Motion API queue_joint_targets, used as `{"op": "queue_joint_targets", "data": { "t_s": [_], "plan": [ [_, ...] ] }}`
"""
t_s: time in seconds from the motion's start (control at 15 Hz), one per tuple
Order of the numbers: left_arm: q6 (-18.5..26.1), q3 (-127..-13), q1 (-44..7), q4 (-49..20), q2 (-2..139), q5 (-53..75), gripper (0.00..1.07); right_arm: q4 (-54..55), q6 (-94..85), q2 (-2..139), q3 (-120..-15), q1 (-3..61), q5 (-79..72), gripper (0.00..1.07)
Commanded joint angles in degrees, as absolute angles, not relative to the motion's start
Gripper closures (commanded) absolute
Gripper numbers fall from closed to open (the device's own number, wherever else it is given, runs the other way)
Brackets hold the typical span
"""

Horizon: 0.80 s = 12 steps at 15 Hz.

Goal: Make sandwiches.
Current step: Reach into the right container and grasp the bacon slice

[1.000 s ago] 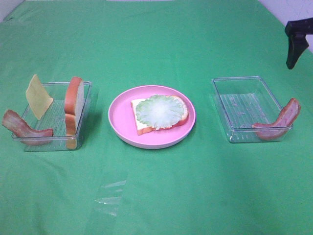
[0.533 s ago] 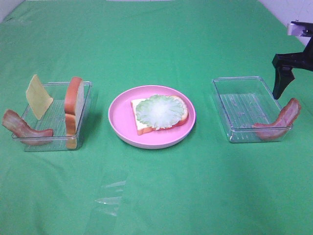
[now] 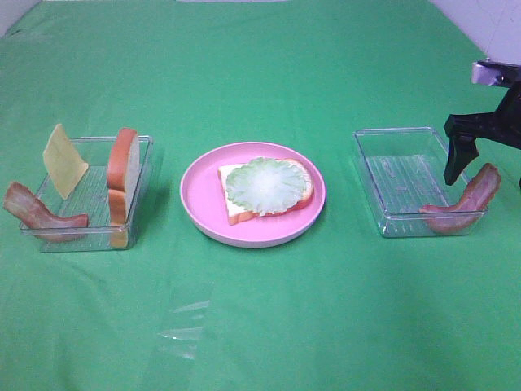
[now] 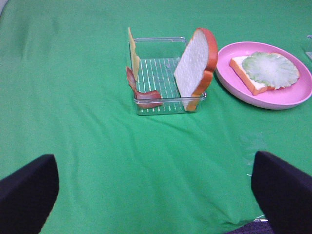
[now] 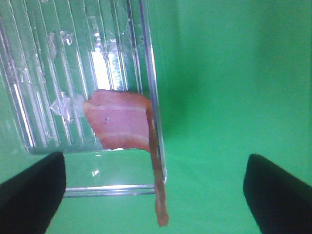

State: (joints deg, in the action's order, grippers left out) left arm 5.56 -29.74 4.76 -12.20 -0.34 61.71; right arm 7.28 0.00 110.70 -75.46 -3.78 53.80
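A white bread slice point(image 3: 233, 213) with a pale green lettuce leaf point(image 3: 264, 186) on it lies on the pink plate point(image 3: 199, 204). The left tray point(image 3: 94, 238) holds a yellow cheese square point(image 3: 63, 160), an upright bread slice point(image 3: 124, 167) and a bacon strip point(image 3: 37, 213) draped over its corner. A second bacon strip point(image 3: 468, 204) hangs over the right tray's point(image 3: 403, 175) front right corner. My right gripper point(image 3: 487, 159) is open and hovers just above that bacon point(image 5: 122, 122). My left gripper point(image 4: 156, 195) is open and empty, back from the left tray point(image 4: 161, 73).
Green cloth point(image 3: 260, 326) covers the whole table. A faint clear plastic scrap point(image 3: 183, 326) lies in front of the plate. The right tray's rim point(image 5: 151, 97) runs between my right fingers, with bare cloth beside it.
My right gripper has come down and moved left from the far right edge to just above the bacon on the right tray. Nothing else has moved.
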Motion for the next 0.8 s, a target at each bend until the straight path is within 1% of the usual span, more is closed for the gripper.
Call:
{"op": "queue_joint_targets", "data": {
  "t_s": [0.07, 0.2, 0.33, 0.4, 0.6, 0.67, 0.73, 0.8],
  "plan": [
    [5.21, -29.62, 4.76, -12.43, -1.15, 61.54, 0.06, 7.73, -0.46, 110.18, -74.94, -4.01, 53.29, 0.12],
    [5.21, -29.62, 4.76, -12.43, -1.15, 61.54, 0.06, 7.73, 0.00, 110.18, -74.71, -4.01, 53.46, 0.16],
    [5.21, -29.62, 4.76, -12.43, -1.15, 61.54, 0.06, 8.37, 0.00, 110.18, -74.71, -4.01, 53.86, 0.25],
    [5.21, -29.62, 4.76, -12.43, -1.15, 61.54, 0.06, 8.65, 0.00, 110.18, -74.71, -4.01, 53.63, 0.27],
    [5.21, -29.62, 4.76, -12.43, -1.15, 61.54, 0.06, 8.82, 0.00, 110.24, -74.71, -4.01, 52.94, 0.28],
    [5.21, -29.62, 4.76, -12.43, -1.15, 61.54, 0.06, 9.00, 0.00, 110.24, -74.71, -4.01, 52.94, 0.33],
    [5.21, -29.62, 4.76, -12.43, -1.15, 61.54, 0.06, 9.00, 0.00, 110.24, -74.71, -4.01, 53.00, 0.43],
    [5.21, -29.62, 4.76, -12.43, -1.15, 61.54, 0.06, 9.00, 0.00, 110.24, -74.71, -4.01, 53.00, 0.59]
  ]
}}
